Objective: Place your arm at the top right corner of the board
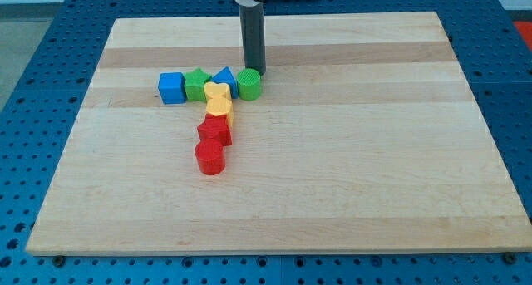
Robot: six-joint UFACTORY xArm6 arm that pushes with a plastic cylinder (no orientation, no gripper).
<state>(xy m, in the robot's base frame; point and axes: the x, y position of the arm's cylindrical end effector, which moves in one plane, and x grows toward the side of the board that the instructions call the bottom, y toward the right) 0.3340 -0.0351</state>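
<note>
Our tip (254, 71) sits near the top middle of the table (374, 177), well short of its top right corner (432, 17).

We carry no hand, only the dark rod, so no open or closed state applies. Just below the tip: green cylinder (248, 84). To its left in a row: blue triangular block (224, 76), green star-like block (197, 84), blue cube (171, 87). Running downward from the row: two yellow blocks (219, 100), red block (214, 131), red cylinder (210, 157).
</note>
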